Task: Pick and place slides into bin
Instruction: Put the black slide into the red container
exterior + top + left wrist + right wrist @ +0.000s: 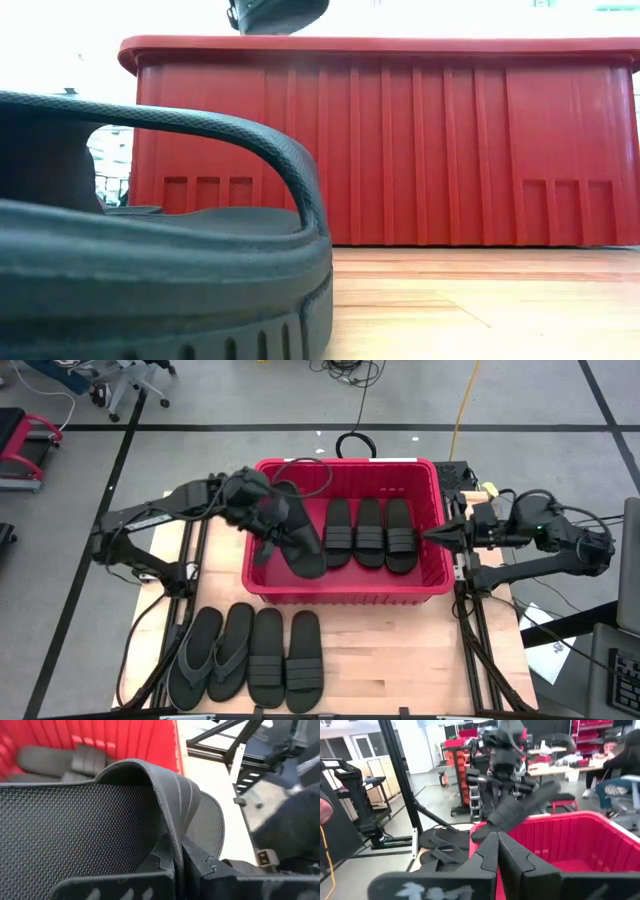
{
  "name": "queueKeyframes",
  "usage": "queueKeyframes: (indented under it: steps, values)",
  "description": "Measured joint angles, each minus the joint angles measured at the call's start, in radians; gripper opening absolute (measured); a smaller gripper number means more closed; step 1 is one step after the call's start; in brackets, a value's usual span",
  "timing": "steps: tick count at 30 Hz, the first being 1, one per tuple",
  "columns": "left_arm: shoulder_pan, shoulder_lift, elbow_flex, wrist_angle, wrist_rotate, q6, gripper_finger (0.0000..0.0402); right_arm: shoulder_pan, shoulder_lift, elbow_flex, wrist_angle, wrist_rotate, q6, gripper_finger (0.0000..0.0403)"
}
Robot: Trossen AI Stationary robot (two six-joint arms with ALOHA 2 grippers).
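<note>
Three matte black rubber slides with ribbed bands [370,533] lie side by side, flat in the right half of the large red slotted plastic bin [345,592], and a fourth matte black ribbed-band slide [297,532] hangs over the bin's empty left half, pinched by its strap in the left claw [268,518], whose fingers are clamped tight on the band. Here's the relation that matters: the held slide sits directly above the free floor of the bin, just left of the three already down, its long axis tilted and running diagonally from the far rim toward the near wall, toe end angled low. To me, the coming move is a straight drop or a short lowering, perhaps with a twist to bring it parallel with its neighbours. The right claw [432,535] waits fully closed and empty at the bin's right wall, pointing inward, so the left arm is the one in charge. Four more black slides [246,657], two thin-strapped and two ribbed, wait in a row on the wooden tabletop [400,660] near the front edge.
</note>
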Motion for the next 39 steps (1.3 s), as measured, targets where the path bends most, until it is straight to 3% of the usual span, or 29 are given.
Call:
queueKeyframes:
  steps: [3,12,18,25,33,39]
  values:
    - [0.066,0.036,0.0,-0.004,0.091,0.007,0.0001,0.0,-0.011,0.0,-0.033,0.0,-0.045,0.0]
    - [0.179,0.136,0.0,-0.063,0.163,0.171,0.0001,-0.001,-0.031,-0.043,-0.046,-0.078,0.003,0.0]
    - [0.257,0.199,0.0,-0.182,0.219,0.33,0.0001,-0.027,-0.103,-0.162,0.125,-0.052,0.034,0.0]
    - [0.311,0.28,0.0,-0.309,0.179,0.545,0.0001,-0.027,-0.147,-0.285,0.323,-0.022,0.083,0.0]
    - [0.303,0.358,0.0,-0.324,0.136,0.704,0.0001,-0.027,-0.149,-0.323,0.332,0.154,0.126,0.0]
    - [0.284,0.424,0.0,-0.319,0.068,0.802,0.0001,-0.027,-0.151,-0.323,0.358,0.161,0.125,0.0]
